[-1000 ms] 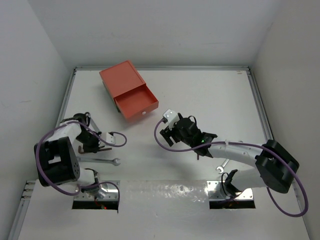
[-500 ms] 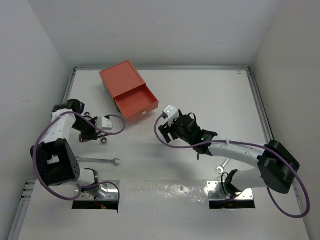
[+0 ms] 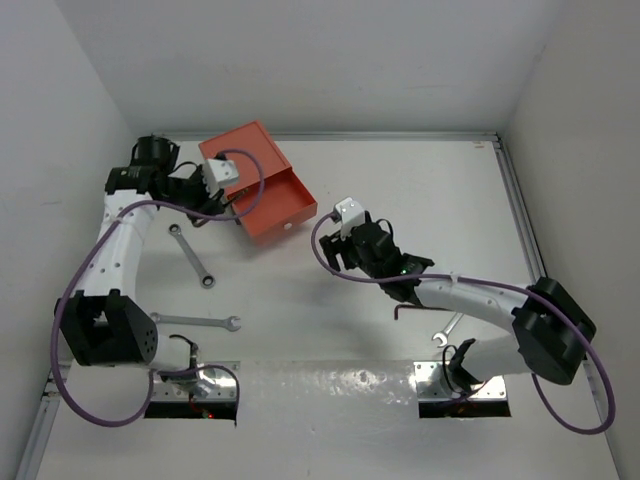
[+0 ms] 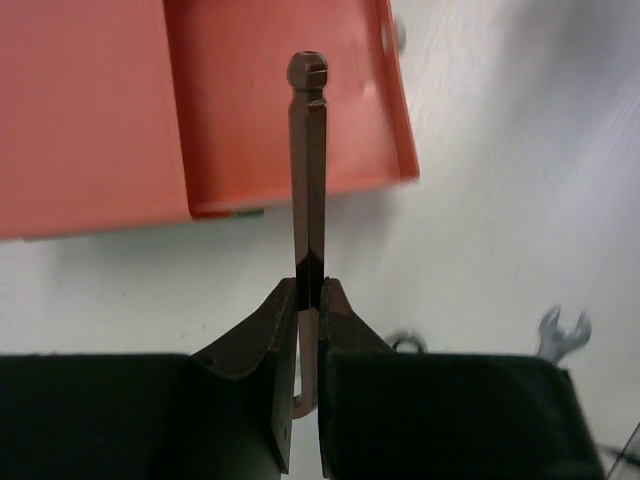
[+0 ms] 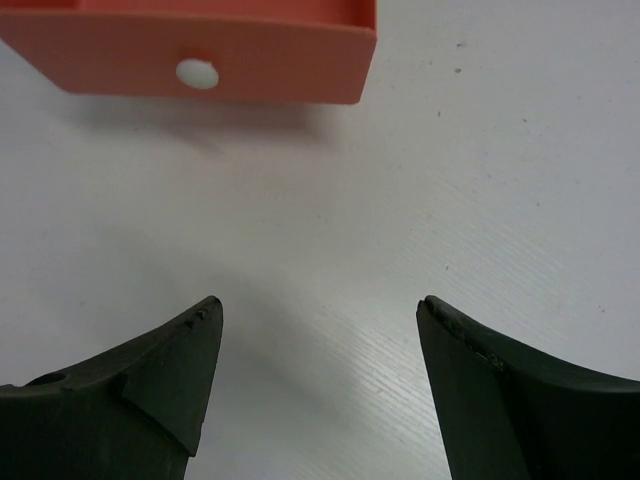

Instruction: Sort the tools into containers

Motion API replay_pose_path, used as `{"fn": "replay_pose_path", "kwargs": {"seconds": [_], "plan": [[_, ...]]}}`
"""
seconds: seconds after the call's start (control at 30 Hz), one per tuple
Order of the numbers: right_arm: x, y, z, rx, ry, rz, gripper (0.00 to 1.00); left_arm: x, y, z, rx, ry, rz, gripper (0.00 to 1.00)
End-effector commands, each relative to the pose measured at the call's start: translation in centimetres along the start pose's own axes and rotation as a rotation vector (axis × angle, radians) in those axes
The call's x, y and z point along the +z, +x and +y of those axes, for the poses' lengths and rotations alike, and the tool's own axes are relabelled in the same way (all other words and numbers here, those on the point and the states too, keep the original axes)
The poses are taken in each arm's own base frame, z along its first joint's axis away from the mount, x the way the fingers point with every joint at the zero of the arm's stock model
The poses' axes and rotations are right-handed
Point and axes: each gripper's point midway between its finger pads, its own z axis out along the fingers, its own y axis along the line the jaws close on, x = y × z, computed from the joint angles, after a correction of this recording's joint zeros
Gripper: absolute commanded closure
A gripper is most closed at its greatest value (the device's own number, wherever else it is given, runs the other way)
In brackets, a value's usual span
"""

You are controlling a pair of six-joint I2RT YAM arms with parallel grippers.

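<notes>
The left gripper (image 4: 308, 292) is clamped shut on the thin dark hex key (image 4: 308, 170), pinching it near its bend so that the long shaft sticks straight out past the fingertips. In the left wrist view the key's rounded tip shows against the bare floor of the orange-red drawer (image 4: 230, 100), which is pulled out of its box at the far left of the worktop (image 3: 400, 180). The gripper itself sits over the white surface just beside the drawer's side wall. The right gripper (image 5: 318, 308) stands wide open and holds nothing. It is low over bare worktop and faces the drawer's front panel and its white knob (image 5: 197, 72), with a clear gap between them. Three silver wrenches lie flat on the worktop. The first wrench (image 3: 190, 257) lies at a slant under the left arm, near the drawer. The second wrench (image 3: 196, 322) is closer to the left arm's base. The third wrench (image 3: 447, 328) lies beside the right arm near its base, well apart from the other two.
</notes>
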Motion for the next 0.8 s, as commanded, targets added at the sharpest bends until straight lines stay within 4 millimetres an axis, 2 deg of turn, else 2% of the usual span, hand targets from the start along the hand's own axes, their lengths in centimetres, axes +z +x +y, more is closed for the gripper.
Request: {"fn": "replay_pose_path", "kwargs": {"seconds": [0.0,0.03,0.07,0.1,0.17,0.27,0.33,0.43,0.6,0.7,0.77], "plan": [[1.2,-3.5,-0.2,0.102,0.021,-0.069,0.23,0.6,-7.3,2.1,-0.086,-0.108,-0.165,1.00],[1.6,-4.4,-0.2,0.121,0.019,-0.082,0.23,0.5,-8.8,2.9,-0.085,-0.136,-0.187,1.00],[1.9,-4.5,-0.4,0.160,0.022,-0.078,0.23,0.5,-9.9,3.8,-0.079,-0.170,-0.209,1.00],[2.6,-4.4,-0.1,0.181,0.006,-0.069,0.23,1.6,-10.5,4.0,-0.123,-0.172,-0.201,1.00],[3.4,-5.0,0.1,0.251,-0.009,-0.094,0.23,2.3,-12.3,5.5,-0.135,-0.206,-0.239,1.00],[4.6,-5.9,1.5,0.299,-0.074,-0.158,0.24,4.5,-13.9,5.7,-0.152,-0.200,-0.258,1.00],[5.4,-6.2,2.0,0.318,-0.099,-0.188,0.27,5.8,-15.1,5.2,-0.137,-0.176,-0.267,1.00],[6.3,-6.4,2.3,0.320,-0.098,-0.199,0.28,8.0,-15.1,5.5,-0.158,-0.144,-0.268,1.00],[7.2,-6.1,2.0,0.318,-0.073,-0.218,0.29,11.0,-13.5,5.6,-0.200,-0.116,-0.255,1.00],[7.8,-5.8,2.1,0.318,-0.075,-0.205,0.29,12.3,-13.5,5.8,-0.208,-0.106,-0.264,1.00],[7.9,-5.6,2.3,0.314,-0.079,-0.195,0.29,13.1,-12.5,5.8,-0.175,-0.098,-0.231,1.00]]}}
